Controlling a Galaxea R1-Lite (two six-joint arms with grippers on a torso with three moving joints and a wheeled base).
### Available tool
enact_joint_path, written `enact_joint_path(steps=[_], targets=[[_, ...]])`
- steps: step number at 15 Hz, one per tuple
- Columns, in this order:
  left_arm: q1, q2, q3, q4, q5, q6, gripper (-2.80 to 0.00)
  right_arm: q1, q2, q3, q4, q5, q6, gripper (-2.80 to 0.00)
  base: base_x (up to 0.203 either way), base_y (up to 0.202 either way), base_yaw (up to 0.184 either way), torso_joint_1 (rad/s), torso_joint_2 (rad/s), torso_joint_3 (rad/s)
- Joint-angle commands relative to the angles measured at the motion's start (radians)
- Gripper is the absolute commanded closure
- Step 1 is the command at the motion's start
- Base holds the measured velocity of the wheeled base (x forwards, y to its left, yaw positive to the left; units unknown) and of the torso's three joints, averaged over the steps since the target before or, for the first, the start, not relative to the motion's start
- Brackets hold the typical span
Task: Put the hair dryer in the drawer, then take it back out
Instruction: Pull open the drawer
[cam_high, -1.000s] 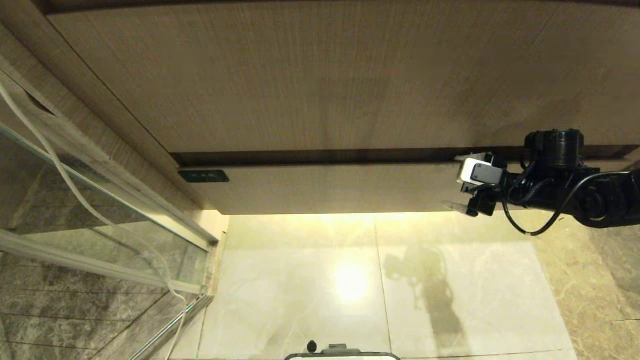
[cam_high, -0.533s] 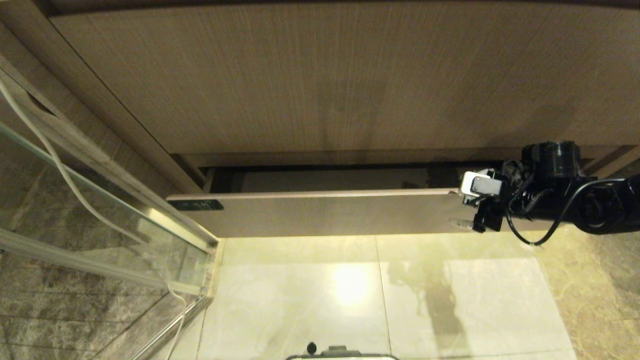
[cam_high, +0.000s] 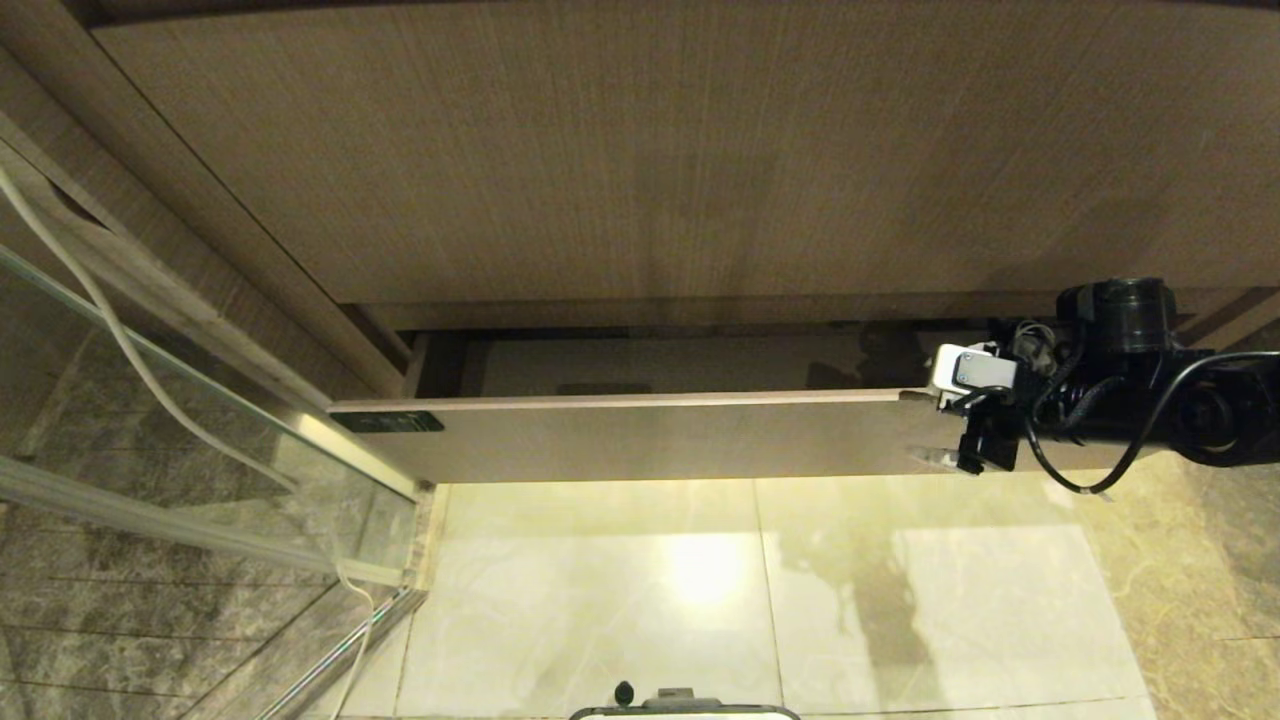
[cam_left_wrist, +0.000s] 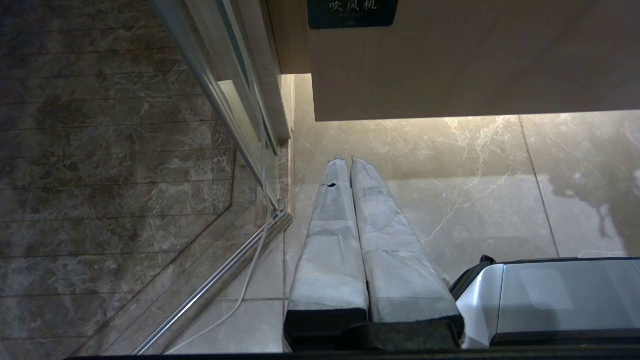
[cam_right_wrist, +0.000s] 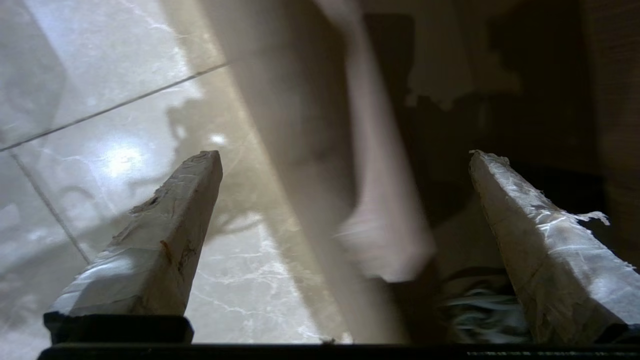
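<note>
One wide drawer (cam_high: 640, 435) stands partly pulled out under the tall wood panel (cam_high: 640, 150), above glossy marble floor (cam_high: 700, 600). My right gripper (cam_high: 935, 425), spread wide, straddles its front's right end; the board should slide stiffly and heavily. My left gripper (cam_left_wrist: 350, 165) hangs pressed together. I cannot see the hair dryer.

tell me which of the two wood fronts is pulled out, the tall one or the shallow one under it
The shallow drawer with the small black label. Its front stands out from the cabinet, showing a dark gap behind; the tall panel above stays flush.
</note>
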Motion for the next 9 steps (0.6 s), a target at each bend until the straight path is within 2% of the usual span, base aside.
enact_joint_path(steps=[1, 9], targets=[[0.0, 0.0, 0.0, 0.0, 0.0, -0.001, 0.0, 0.001, -0.053, 0.011, -0.011, 0.005, -0.008, -2.8, 0.0, 0.0, 0.0, 0.0, 0.0, 0.0], [0.0, 0.0, 0.001, 0.0, 0.0, -0.001, 0.0, 0.002, -0.12, 0.042, -0.007, 0.003, -0.008, -2.8, 0.0, 0.0, 0.0, 0.0, 0.0, 0.0]])
